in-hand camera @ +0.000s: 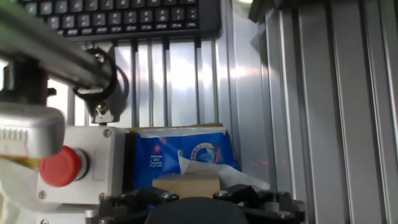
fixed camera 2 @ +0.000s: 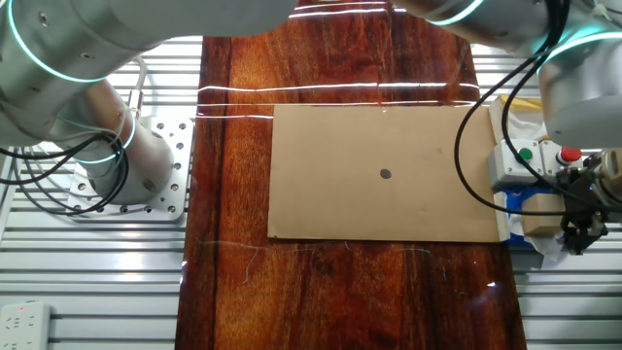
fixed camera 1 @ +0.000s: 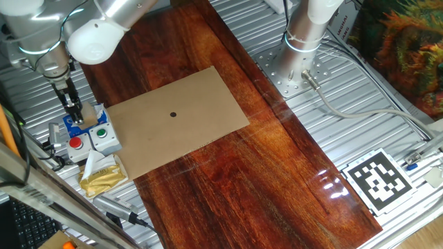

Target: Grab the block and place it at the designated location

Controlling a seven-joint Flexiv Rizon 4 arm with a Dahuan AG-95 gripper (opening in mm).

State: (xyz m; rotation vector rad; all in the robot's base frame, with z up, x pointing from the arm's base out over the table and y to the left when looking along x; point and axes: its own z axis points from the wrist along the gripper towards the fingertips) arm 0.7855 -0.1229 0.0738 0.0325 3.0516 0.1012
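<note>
The block [in-hand camera: 186, 185] is a pale tan wooden cube resting on the blue printed plastic packet, beside the white button box [in-hand camera: 81, 162]. In the hand view it sits low in the frame, between the two dark fingertips [in-hand camera: 163, 196]. My gripper [fixed camera 2: 580, 235] hangs at the sheet's end, right by the block [fixed camera 2: 541, 222], with its jaws apart and nothing gripped. In one fixed view the gripper [fixed camera 1: 72, 111] stands over the packet. The black dot [fixed camera 1: 173, 115] lies mid-sheet on the light-brown cardboard sheet [fixed camera 1: 201, 90]; it also shows in the other fixed view [fixed camera 2: 385, 175].
The button box [fixed camera 1: 97, 137] with red and green buttons lies against the packet. A crumpled yellow wrapper [fixed camera 1: 102, 176] lies beside it. A black-and-white tag [fixed camera 1: 377, 178] sits at the far corner. A second arm's base [fixed camera 1: 304, 41] stands on the metal plate. A keyboard [in-hand camera: 124, 15] lies beyond the rail.
</note>
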